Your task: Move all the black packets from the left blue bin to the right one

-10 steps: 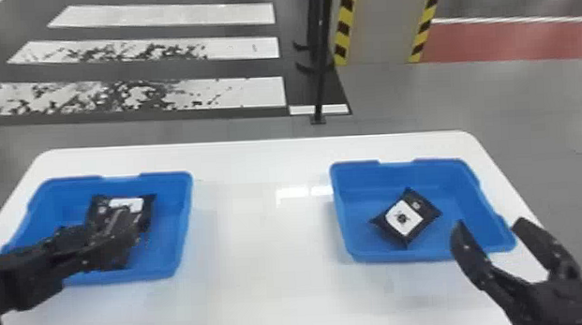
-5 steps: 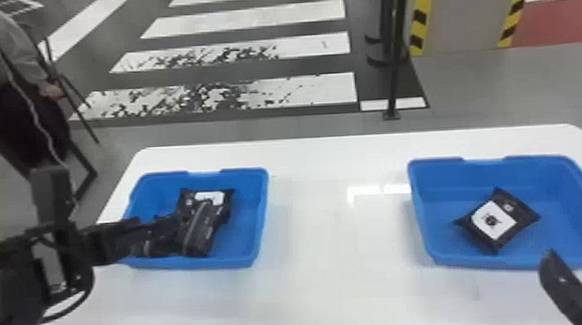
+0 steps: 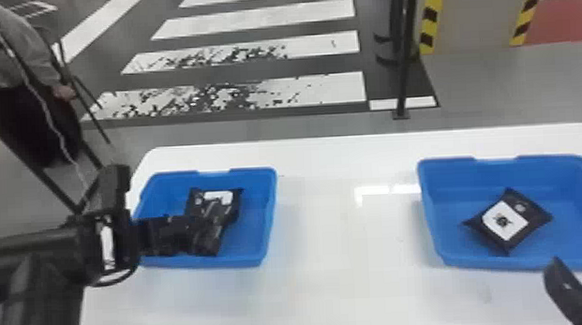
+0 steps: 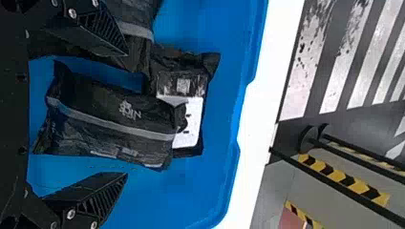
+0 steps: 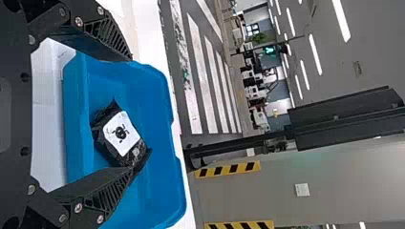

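Note:
My left gripper (image 3: 113, 242) is at the left blue bin (image 3: 270, 221). In the left wrist view the left gripper (image 4: 127, 114) is open around a grey-striped black packet (image 4: 112, 121), whose far end overlaps a white-labelled packet (image 4: 188, 114). A further packet (image 4: 136, 24) lies beside them, partly behind one finger. The labelled packet (image 3: 216, 195) shows toward the bin's back. One finger of my right gripper (image 3: 567, 283) shows at the front of the right blue bin (image 3: 570, 250), which holds a labelled black packet (image 3: 508, 220). In the right wrist view the right gripper (image 5: 130, 113) stands open in front of that bin.
Both bins stand on a white table (image 3: 337, 265), with a wide stretch of tabletop between them. Behind the table rises a thin black post (image 3: 403, 61). The bins' raised walls surround the packets.
The head view has swung left, so the bins and table appear farther right and more of the left arm shows. The packet in the right bin has kept its place there.

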Motion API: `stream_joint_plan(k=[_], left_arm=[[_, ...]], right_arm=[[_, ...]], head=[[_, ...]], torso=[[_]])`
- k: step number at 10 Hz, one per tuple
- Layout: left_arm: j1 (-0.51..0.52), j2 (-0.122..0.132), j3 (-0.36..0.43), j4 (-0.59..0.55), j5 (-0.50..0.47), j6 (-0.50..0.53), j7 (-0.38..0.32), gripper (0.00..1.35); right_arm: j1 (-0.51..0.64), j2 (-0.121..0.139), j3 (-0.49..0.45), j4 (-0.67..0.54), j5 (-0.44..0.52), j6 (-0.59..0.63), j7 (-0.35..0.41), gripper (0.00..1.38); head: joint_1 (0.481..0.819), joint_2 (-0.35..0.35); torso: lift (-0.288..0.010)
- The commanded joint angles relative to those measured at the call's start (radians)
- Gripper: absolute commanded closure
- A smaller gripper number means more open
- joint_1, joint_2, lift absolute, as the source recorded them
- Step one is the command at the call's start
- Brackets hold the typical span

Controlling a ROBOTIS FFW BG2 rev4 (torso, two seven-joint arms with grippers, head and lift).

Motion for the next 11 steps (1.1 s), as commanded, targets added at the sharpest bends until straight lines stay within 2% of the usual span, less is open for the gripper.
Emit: stream_joint_plan(k=[1,2,3,4,5,6,9,11], left_arm=[[-0.061,0.017,-0.061,0.077,0.006,-0.005,-0.006,0.17],[-0.068,0.017,-0.063,0.094,0.014,0.0,-0.011,0.22],[-0.068,0.017,-0.073,0.099,0.014,0.012,-0.015,0.42],[-0.068,0.017,-0.081,0.099,-0.012,0.039,-0.024,0.78],[-0.068,0.017,-0.081,0.099,-0.028,0.066,-0.037,0.94],[-0.068,0.018,-0.081,0.099,-0.047,0.052,-0.041,1.23],[-0.059,0.026,-0.071,0.067,-0.081,0.062,-0.087,1.21],[0.003,0.024,-0.025,-0.114,-0.035,0.108,-0.101,1.2]], right_arm=[[-0.009,0.001,0.001,0.012,-0.003,0.003,0.006,0.22],[-0.012,0.001,0.003,0.017,-0.007,0.006,0.006,0.22],[-0.012,0.001,0.003,0.022,-0.019,0.011,0.008,0.23],[-0.012,0.001,0.003,0.029,-0.039,0.011,0.008,0.24],[-0.012,0.001,0.003,0.032,-0.041,0.011,0.008,0.24],[-0.012,0.001,0.003,0.032,-0.047,0.011,0.008,0.24],[-0.012,0.001,0.003,0.039,-0.069,0.016,0.012,0.25],[-0.012,0.001,0.003,0.036,-0.069,0.016,0.014,0.25]], head=[[0.695,0.161],[0.695,0.139],[0.695,0.129],[0.695,0.124],[0.695,0.121],[0.695,0.122],[0.695,0.138],[0.695,0.142]], torso=[[-0.139],[-0.139],[-0.139],[-0.139],[-0.139],[-0.139],[-0.139],[-0.139]])
